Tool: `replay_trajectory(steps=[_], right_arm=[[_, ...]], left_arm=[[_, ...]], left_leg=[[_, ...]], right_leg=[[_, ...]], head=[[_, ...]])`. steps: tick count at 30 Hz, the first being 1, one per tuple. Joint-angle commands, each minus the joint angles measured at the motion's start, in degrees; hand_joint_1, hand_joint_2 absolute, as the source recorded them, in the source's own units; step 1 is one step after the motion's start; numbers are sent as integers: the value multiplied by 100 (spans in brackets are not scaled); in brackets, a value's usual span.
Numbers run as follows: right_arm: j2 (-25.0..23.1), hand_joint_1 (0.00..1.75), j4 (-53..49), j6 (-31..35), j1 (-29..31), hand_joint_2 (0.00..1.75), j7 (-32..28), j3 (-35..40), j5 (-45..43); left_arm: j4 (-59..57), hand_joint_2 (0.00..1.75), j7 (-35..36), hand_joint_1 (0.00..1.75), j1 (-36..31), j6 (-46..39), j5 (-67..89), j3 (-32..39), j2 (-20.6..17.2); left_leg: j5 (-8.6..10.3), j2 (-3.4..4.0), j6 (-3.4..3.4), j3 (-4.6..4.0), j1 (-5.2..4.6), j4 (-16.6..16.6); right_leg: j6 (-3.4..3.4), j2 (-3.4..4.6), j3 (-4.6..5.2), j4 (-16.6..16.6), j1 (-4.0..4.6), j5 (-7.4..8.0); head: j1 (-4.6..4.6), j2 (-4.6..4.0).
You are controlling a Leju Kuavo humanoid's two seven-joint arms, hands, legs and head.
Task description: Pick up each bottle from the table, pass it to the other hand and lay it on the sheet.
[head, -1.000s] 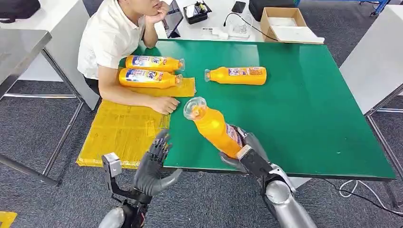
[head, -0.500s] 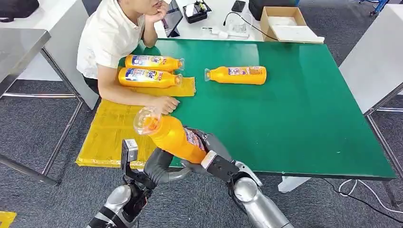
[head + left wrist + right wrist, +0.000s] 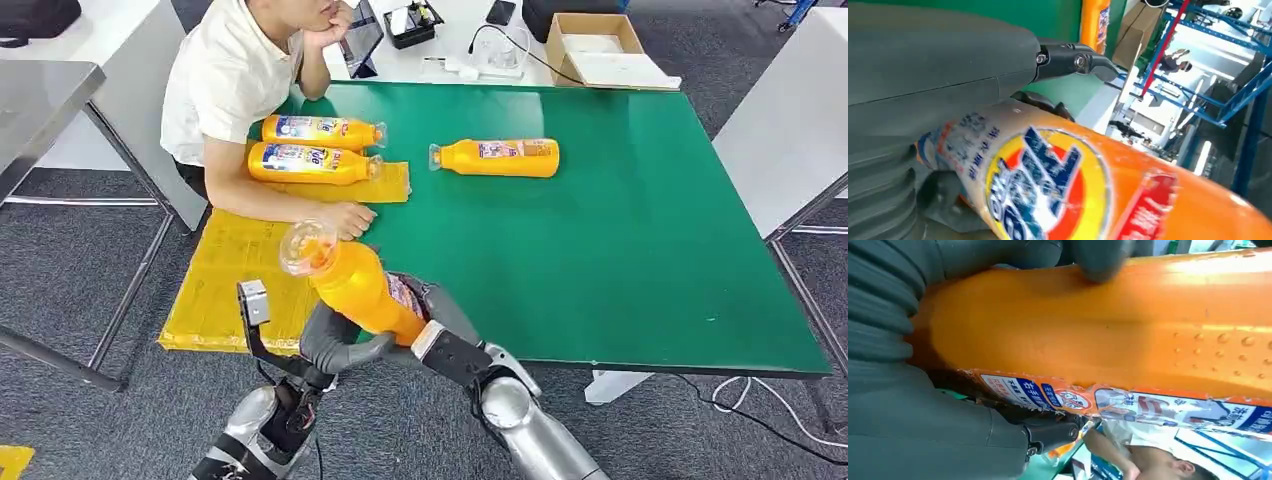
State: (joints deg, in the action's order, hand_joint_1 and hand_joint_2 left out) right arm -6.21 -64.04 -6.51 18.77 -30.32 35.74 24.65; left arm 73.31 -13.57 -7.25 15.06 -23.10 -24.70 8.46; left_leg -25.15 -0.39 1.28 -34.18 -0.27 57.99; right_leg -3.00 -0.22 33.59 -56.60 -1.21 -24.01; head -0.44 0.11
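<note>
The bottle [image 3: 362, 288], carried left since a second ago, is gripped by the right hand [image 3: 432, 312] and cupped underneath by the left hand [image 3: 335, 345] (handover under way) at the near edge.

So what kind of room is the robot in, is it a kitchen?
Not a kitchen. It looks like a lab or workshop for testing robots: a green work table on grey carpet, a cardboard box and gadgets on the white desk behind, and blue metal racks.

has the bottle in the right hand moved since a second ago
Yes. The held bottle has swung toward the robot's left, from over the green table to the yellow sheet's edge, meeting the left hand.
</note>
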Motion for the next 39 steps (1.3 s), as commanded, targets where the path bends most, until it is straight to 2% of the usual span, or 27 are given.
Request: replay_trajectory(steps=[1, 2, 9, 10, 12, 16, 17, 18, 23, 25, 26, 32, 37, 38, 39], right_arm=[[166, 162, 637, 353, 86, 175, 50, 176, 219], [182, 168, 663, 405, 68, 175, 57, 149, 257], [174, 164, 736, 507, 33, 175, 87, 114, 384], [159, 169, 776, 577, 43, 175, 146, 112, 452], [138, 168, 814, 628, 51, 175, 205, 102, 505], [109, 173, 978, 593, 158, 175, 262, 116, 537], [102, 175, 1029, 588, 190, 175, 289, 130, 554], [96, 173, 1071, 590, 227, 175, 311, 148, 588], [8, 175, 1150, 422, 330, 175, 331, 224, 536], [-5, 175, 1141, 413, 340, 175, 336, 224, 530], [-5, 175, 1141, 413, 340, 175, 336, 224, 530], [-12, 175, 1096, 370, 424, 175, 449, 278, 523], [-72, 175, 1063, 257, 418, 175, 367, 307, 412], [-84, 161, 996, 247, 340, 175, 300, 328, 386], [-85, 40, 836, 270, 194, 175, 202, 366, 396]], left_arm=[[437, 175, -6, 0, 159, 464, -539, 51, -215], [531, 175, -13, 0, 219, 466, -542, 61, -225], [624, 175, 44, 0, 252, 319, -350, 3, -238], [562, 175, 57, 0, 225, 150, -181, -28, -244], [469, 175, 81, 0, 179, -43, 62, -75, -229], [281, 175, 79, 3, 125, 87, 55, -191, -220], [271, 175, 76, 51, 128, 85, 59, -193, -222], [255, 175, 72, 175, 112, 96, 95, -219, -238], [121, 175, 44, 175, -1, 85, 302, -300, -263], [120, 175, 42, 175, -8, 81, 307, -308, -247], [120, 175, 42, 175, -8, 81, 307, -308, -247], [100, 175, 28, 175, -6, 90, 537, -425, -228], [14, 175, 76, 175, 17, 315, 129, -310, -158], [20, 175, 87, 175, 66, 362, -14, -258, -148], [98, 175, 96, 175, 202, 353, -149, -176, -116]], left_leg=[[-6, 0, -9, 19, 8, -5], [-9, 2, -11, 25, 11, -6], [-5, -2, -10, 13, 9, -4], [-9, 3, -12, 18, 11, -1], [-9, 5, -13, 20, 12, -3], [-2, -4, -6, 4, 3, -4], [-6, -1, -8, 14, 7, -5], [-3, -2, -6, 6, 3, -5], [-12, 7, -14, 27, 14, -3], [-2, -1, -6, 2, 3, -2], [-11, 5, -15, 24, 15, -1], [-2, 0, -5, -1, 1, -3], [-11, 7, -11, 16, 11, 1], [-6, 4, -7, 7, 4, -2], [-5, 2, -7, 6, 4, -2]], right_leg=[[13, 0, -22, 9, 9, -4], [16, 3, -28, 11, 12, -5], [14, 0, -15, 8, 10, -3], [17, 5, -21, 7, 12, -4], [19, 5, -23, 10, 14, -4], [9, -2, -6, 6, 4, -2], [13, 1, -16, 8, 8, -4], [8, 0, -8, 6, 4, -2], [23, 8, -29, 9, 15, -7], [9, 1, -3, 3, 4, -1], [22, 6, -26, 7, 16, -6], [8, 2, 2, 1, 1, -1], [18, 8, -19, 6, 12, -5], [12, 6, -7, 3, 5, -3], [11, 4, -6, 3, 4, -3]], head=[[0, 0], [0, 2], [0, 2], [0, 2], [0, 0], [0, 0], [0, 2], [0, 0], [0, 2], [0, 0], [0, 0], [0, 2], [0, 2], [0, 2], [0, 2]])
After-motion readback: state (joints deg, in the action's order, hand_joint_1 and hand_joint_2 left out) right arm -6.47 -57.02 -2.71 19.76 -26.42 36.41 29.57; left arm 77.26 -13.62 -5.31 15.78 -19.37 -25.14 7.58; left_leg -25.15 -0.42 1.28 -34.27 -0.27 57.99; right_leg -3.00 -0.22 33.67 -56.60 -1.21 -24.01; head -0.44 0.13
